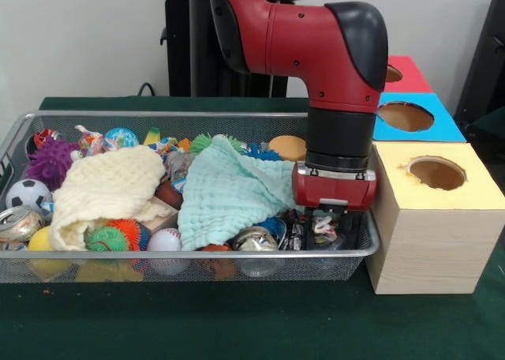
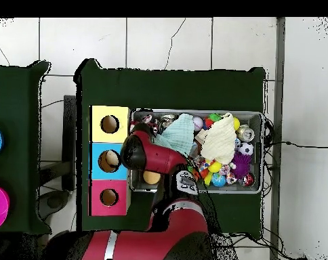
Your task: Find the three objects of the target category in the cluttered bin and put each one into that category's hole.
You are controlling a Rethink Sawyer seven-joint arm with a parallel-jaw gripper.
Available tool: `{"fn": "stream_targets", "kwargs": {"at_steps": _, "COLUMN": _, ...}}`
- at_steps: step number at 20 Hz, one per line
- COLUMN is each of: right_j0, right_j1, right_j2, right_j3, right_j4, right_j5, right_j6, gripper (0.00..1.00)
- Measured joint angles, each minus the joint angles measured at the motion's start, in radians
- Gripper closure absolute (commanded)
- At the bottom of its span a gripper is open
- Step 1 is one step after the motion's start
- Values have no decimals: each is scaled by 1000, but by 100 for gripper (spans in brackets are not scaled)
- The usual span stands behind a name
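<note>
Green table (image 1: 237, 328) below: your gripper (image 1: 331, 226) sits low in the wire bin (image 1: 189, 271), mint cloth (image 1: 229, 190) beside it; can't tell its grip.

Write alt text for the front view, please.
A red and black robot arm reaches down into a wire bin cluttered with balls, cans and two cloths, beside a yellow-topped box with a round hole.
</note>
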Motion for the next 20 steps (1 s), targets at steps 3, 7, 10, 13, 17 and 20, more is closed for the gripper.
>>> {"fn": "stream_targets", "kwargs": {"at_steps": 3, "right_j0": 0, "right_j1": 6, "right_j2": 0, "right_j3": -8, "right_j4": 0, "right_j5": 0, "right_j6": 0, "gripper": 100}}
{"fn": "stream_targets", "kwargs": {"at_steps": 7, "right_j0": 0, "right_j1": 6, "right_j2": 0, "right_j3": -9, "right_j4": 0, "right_j5": 0, "right_j6": 0, "gripper": 100}}
{"fn": "stream_targets", "kwargs": {"at_steps": 10, "right_j0": 0, "right_j1": 7, "right_j2": 0, "right_j3": -10, "right_j4": 0, "right_j5": 0, "right_j6": 0, "gripper": 100}}
{"fn": "stream_targets", "kwargs": {"at_steps": 13, "right_j0": 0, "right_j1": 7, "right_j2": 0, "right_j3": -10, "right_j4": 0, "right_j5": 0, "right_j6": 0, "gripper": 100}}
{"fn": "stream_targets", "kwargs": {"at_steps": 17, "right_j0": 0, "right_j1": 7, "right_j2": 0, "right_j3": -10, "right_j4": 0, "right_j5": 0, "right_j6": 0, "gripper": 100}}
{"fn": "stream_targets", "kwargs": {"at_steps": 20, "right_j0": -4, "right_j1": 1, "right_j2": 3, "right_j3": -6, "right_j4": 0, "right_j5": 5, "right_j6": 0, "gripper": 100}}
